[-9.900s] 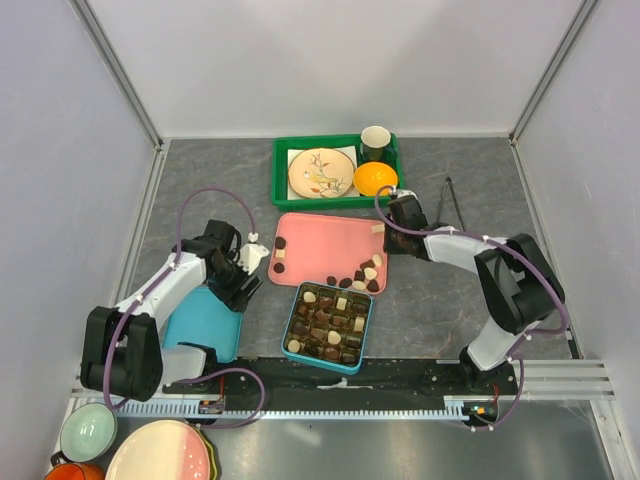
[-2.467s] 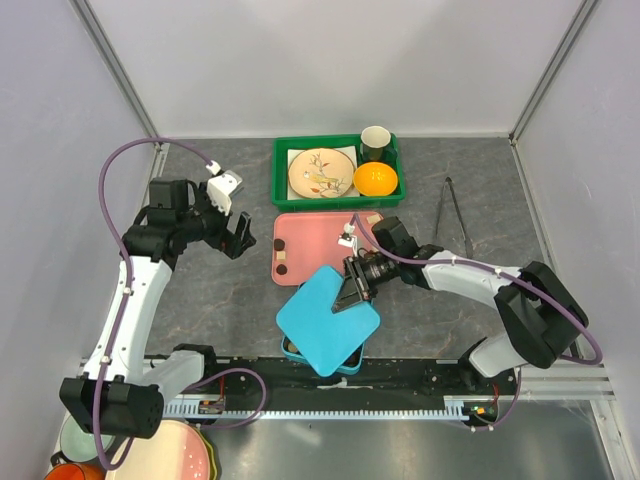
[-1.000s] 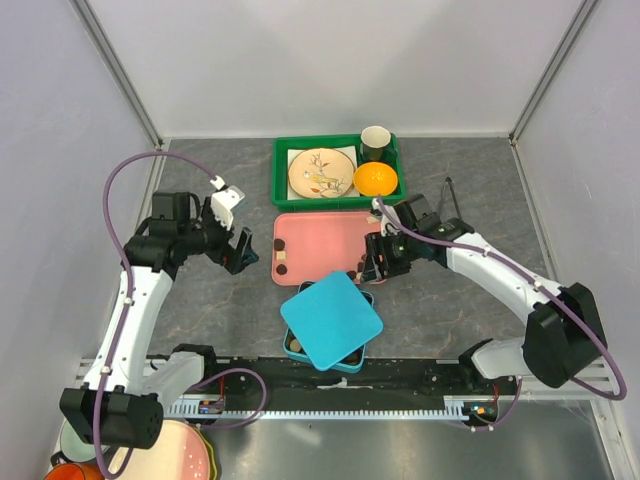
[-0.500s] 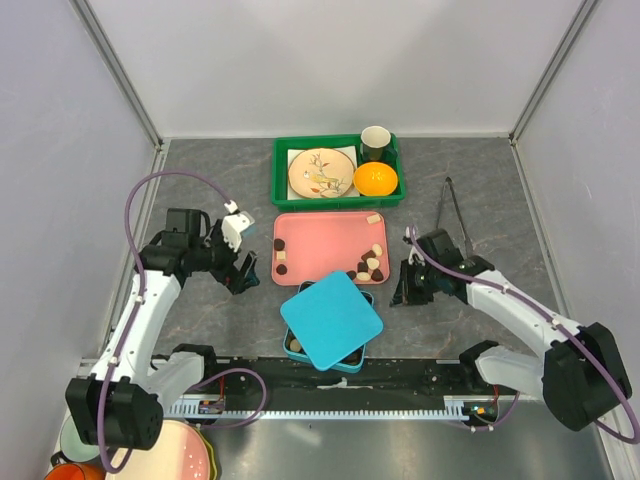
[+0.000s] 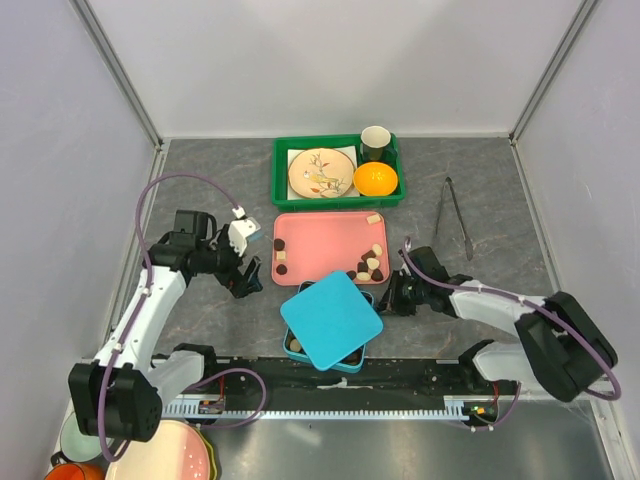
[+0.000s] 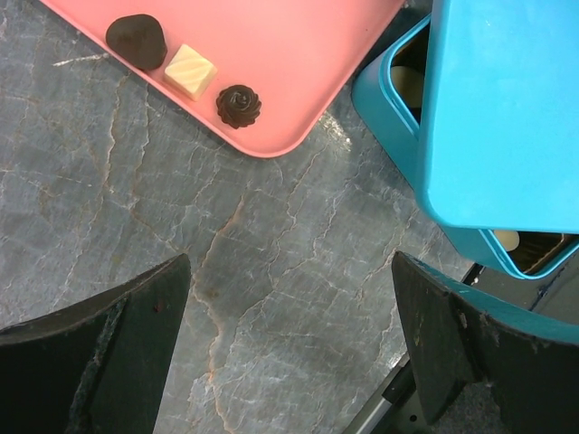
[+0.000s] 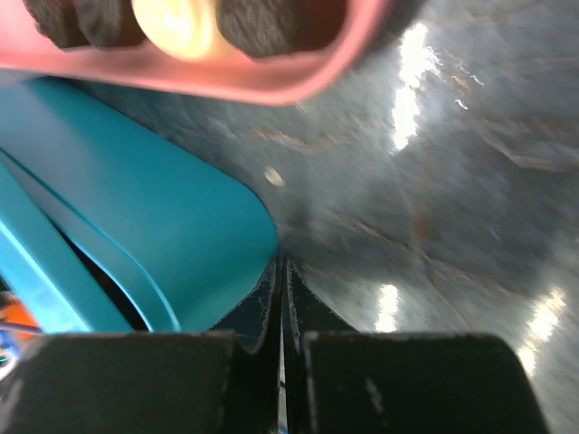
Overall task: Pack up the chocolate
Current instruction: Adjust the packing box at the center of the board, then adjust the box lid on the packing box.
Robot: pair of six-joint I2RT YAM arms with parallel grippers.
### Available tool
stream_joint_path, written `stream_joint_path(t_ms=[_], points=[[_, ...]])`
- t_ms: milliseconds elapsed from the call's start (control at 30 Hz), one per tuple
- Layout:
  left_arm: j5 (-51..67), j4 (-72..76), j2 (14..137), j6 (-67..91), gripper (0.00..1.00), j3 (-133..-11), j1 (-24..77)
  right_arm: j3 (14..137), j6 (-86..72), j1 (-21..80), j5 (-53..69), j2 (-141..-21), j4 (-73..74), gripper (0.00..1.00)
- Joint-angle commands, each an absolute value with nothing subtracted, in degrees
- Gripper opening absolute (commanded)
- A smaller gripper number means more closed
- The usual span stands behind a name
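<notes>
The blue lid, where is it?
In the top view, the blue lid lies crooked on the chocolate box, in the middle, on the near side of the pink tray.

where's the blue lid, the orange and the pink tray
blue lid (image 5: 332,322): top view, centre of its top face
orange (image 5: 375,179): top view, middle of the fruit
pink tray (image 5: 320,240): top view, bare middle of its floor

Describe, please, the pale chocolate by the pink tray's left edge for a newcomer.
Find the central pink tray. Three pieces line its left edge: the cream square chocolate sits between a dark rosette and a dark lump, the only pale one.
</notes>
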State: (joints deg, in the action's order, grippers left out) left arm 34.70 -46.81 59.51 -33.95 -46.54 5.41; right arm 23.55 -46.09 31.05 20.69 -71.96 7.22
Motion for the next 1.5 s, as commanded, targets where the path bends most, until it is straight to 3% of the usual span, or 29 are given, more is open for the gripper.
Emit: stream_joint_path(t_ms=[0,367,600,733,1067,1467], points=[[35.4,-43.2,60.5,-36.8,0.99,-44.8,5.8,23.5,-51.2,31.3,20.2,-77.1,-4.5,0.00],[31.1,-39.4,61.3,-39.7,0.99,-40.1,5.8,30.6,-48.5,30.2,18.5,-84.1,-6.2,0.00],[30.5,-37.5,60.6,-39.7,0.99,-38.5,5.8,36.9,-37.4,25.1,3.4,-74.8,17.1,0.00],[29.7,-34.6,60.4,-37.3,0.99,-38.0,5.8,36.8,-35.5,25.6,0.5,-69.2,24.3,0.00],[25.9,-29.5,63.1,-31.0,0.99,-38.7,9.0,33.8,-40.2,39.5,0.6,-59.2,31.4,0.00],[21.3,-27.4,63.9,-28.6,0.99,-38.1,15.4,34.9,-44.1,49.5,-1.4,-61.7,32.1,0.00]])
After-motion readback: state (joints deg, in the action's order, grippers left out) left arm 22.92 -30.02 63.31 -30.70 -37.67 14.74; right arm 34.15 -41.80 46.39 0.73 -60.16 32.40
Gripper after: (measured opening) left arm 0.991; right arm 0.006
